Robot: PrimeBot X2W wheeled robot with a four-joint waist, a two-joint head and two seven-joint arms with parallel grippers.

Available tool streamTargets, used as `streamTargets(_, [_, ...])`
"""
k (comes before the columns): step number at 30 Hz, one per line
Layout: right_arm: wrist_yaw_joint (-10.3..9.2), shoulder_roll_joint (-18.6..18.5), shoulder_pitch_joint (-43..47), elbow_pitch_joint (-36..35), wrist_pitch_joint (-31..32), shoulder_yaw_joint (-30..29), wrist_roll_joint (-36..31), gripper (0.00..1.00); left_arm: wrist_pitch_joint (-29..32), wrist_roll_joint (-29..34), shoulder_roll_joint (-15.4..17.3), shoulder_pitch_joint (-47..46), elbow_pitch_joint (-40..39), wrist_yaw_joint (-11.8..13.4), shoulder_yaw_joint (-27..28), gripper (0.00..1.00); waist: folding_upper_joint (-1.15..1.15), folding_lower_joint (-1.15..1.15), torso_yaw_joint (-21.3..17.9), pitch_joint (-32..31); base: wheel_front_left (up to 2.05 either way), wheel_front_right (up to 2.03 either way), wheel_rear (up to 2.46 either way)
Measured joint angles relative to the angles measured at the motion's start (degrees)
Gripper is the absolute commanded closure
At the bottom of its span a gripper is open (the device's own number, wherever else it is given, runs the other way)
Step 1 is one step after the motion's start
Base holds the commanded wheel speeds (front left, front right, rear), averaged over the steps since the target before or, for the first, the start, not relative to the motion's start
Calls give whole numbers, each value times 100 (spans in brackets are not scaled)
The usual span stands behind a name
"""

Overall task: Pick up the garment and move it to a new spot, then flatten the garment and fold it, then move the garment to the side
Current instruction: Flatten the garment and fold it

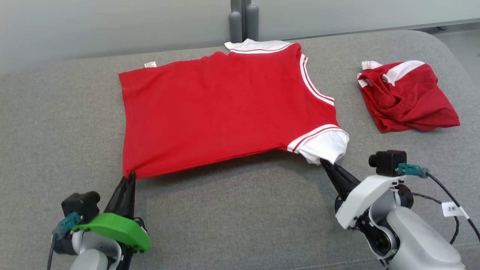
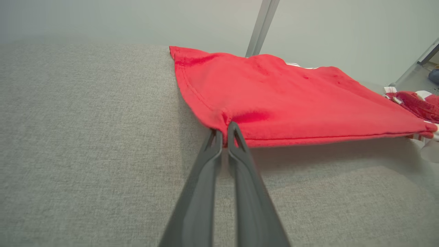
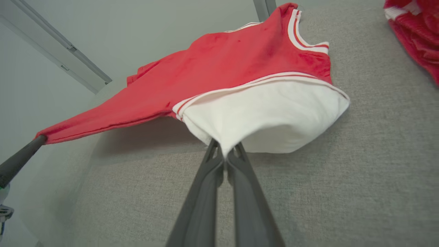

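The garment [image 1: 221, 105] is a red T-shirt with white, red-striped sleeves, spread over the grey padded surface [image 1: 232, 217]. Its near edge hangs lifted above the surface, casting a shadow. My left gripper [image 1: 129, 175] is shut on the near left hem corner; the left wrist view shows the red cloth [image 2: 291, 103] pinched at my left gripper [image 2: 224, 125]. My right gripper [image 1: 323, 161] is shut on the edge of the near white sleeve [image 1: 325, 146], and the right wrist view has the sleeve [image 3: 267, 116] draped over my right gripper [image 3: 224, 152].
A second red and white garment [image 1: 407, 95] lies crumpled at the right of the surface, also visible in the right wrist view as red cloth [image 3: 415, 31]. A grey wall with a vertical post [image 1: 243, 20] stands behind. The surface rounds off at its far right.
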Motion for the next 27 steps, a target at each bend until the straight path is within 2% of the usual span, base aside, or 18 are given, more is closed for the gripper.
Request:
streamTargets(9, [-15, -21, 775, -266, -59, 267, -88, 100, -63, -20, -55, 698, -292, 119, 162, 100, 0, 0, 3, -259, 0, 0, 0])
streamTargets(13, [-54, -162, 1059, -510, 24, 446, -151, 100, -92, -14, -71, 1045, -536, 158, 174, 100, 0, 0, -37, -348, 0, 0, 0])
streamTargets(27, [-182, -485, 1629, -1510, 293, 524, -152, 100, -94, 160, -55, 1624, -1228, 218, 318, 100, 0, 0, 18, -470, 0, 0, 0])
